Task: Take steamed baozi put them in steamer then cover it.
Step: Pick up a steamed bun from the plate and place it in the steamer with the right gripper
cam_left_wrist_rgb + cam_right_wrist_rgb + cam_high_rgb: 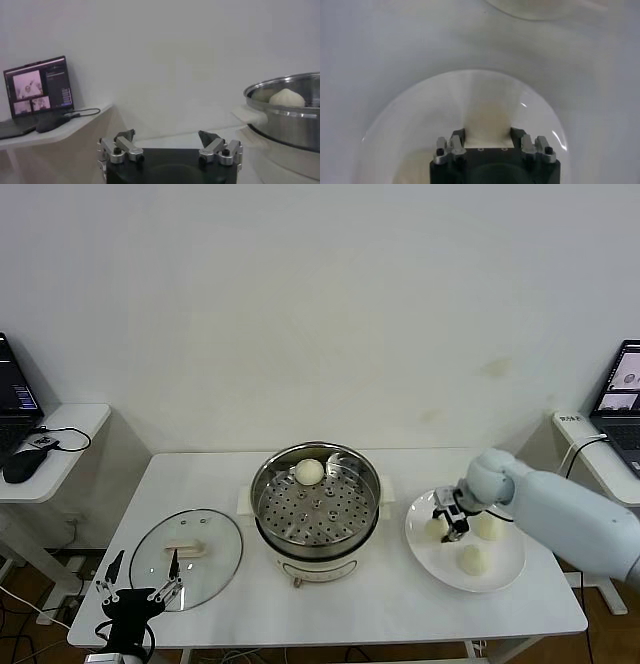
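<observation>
- Head view: the steamer (316,506) stands mid-desk (360,609), uncovered, with one steamed baozi (309,471) already on its perforated tray at the far side. Three more buns lie on the white plate (437,565) to the robot's right. The right end effector (449,520) is down on the plate at the bun (435,528) nearest the steamer. The cover (187,556) lies flat on the desk to the robot's left, and the left end effector (139,582) hangs just beside its near rim, fingers spread.
- Left wrist view: the left end effector (170,145) is wide apart and holds nothing; the steamer wall (287,117) and the bun inside it (286,98) show off to one side.
- Right wrist view: the right end effector (487,137) is pinched on a bun (486,122) over the plate (410,120).
- Judgement: the step in hand is picking up the second bun. The next move calls for a clean lift clear of the neighbouring buns, a carry over the steamer rim, and a release on a bare part of the tray.
</observation>
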Action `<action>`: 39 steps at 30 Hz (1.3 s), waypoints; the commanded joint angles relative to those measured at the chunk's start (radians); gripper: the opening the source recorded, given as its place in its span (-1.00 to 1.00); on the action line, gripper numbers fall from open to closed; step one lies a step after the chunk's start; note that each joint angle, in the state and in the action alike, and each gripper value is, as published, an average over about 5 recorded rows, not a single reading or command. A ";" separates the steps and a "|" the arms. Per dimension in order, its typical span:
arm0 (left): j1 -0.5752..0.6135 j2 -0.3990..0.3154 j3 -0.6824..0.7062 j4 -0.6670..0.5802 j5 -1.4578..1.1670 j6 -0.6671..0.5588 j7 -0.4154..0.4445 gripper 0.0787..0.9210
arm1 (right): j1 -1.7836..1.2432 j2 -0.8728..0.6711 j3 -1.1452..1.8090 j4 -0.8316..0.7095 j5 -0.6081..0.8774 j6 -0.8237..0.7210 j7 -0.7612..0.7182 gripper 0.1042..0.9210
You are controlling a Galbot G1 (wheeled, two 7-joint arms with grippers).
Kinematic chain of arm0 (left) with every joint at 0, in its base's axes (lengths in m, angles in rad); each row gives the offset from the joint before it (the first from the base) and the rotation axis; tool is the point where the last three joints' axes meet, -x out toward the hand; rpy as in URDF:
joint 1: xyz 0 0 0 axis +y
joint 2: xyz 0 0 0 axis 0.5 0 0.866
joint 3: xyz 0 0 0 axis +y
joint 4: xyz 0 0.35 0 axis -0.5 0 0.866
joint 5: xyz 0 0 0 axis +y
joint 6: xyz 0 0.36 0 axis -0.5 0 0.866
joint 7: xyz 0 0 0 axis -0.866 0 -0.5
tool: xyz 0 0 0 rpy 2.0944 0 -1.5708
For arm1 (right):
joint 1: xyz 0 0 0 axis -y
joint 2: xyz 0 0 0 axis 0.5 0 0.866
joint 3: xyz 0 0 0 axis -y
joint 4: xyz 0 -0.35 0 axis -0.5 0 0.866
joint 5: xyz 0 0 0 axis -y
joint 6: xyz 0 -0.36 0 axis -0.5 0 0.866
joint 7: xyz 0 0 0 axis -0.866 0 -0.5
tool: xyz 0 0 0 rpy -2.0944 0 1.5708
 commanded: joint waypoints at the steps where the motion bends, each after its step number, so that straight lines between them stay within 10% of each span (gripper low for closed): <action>1: -0.002 0.001 0.003 -0.004 0.000 0.001 0.001 0.77 | 0.208 -0.081 -0.083 0.077 0.091 -0.021 -0.034 0.18; 20: -0.011 0.019 -0.004 -0.020 -0.016 0.001 0.000 0.77 | 0.625 0.249 -0.308 0.240 0.572 -0.274 0.130 0.22; 39: -0.026 0.007 -0.020 -0.024 -0.014 0.003 0.005 0.77 | 0.343 0.601 -0.307 -0.007 0.556 -0.352 0.220 0.22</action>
